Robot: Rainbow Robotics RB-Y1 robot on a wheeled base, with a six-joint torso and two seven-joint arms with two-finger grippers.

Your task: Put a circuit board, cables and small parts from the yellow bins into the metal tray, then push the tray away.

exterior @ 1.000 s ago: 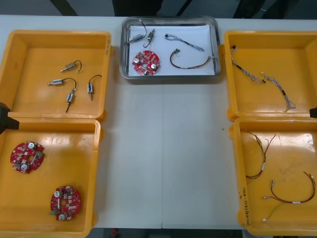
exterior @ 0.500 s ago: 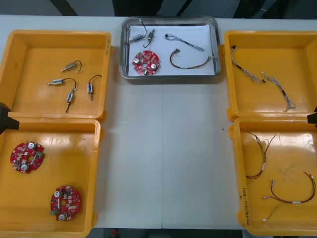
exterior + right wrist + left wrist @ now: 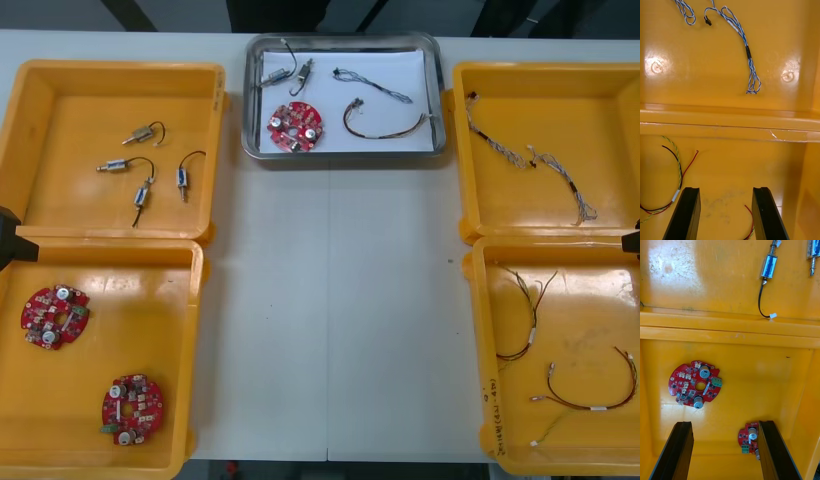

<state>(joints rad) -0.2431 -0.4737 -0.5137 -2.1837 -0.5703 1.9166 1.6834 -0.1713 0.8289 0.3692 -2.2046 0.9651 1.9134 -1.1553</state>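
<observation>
metal tray (image 3: 342, 158): shiny bare metal rim, matt white inside
yellow bins (image 3: 70, 110): smooth glossy plastic, scuffed in places
table (image 3: 330, 300): light, matt, smooth

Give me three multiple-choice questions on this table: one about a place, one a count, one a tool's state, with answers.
1. The metal tray sits: A) between the far yellow bins; B) inside a near bin; C) at the table's near edge.
2. Circuit boards in the near left bin: A) one; B) two; C) four.
3. The right tool, over the near right bin, is: A) shut on a cable; B) open; C) shut on nothing.
1 A: far bins flank it. 2 B: two red boards lie there. 3 B: its fingers stand apart, gripping nothing.
</observation>
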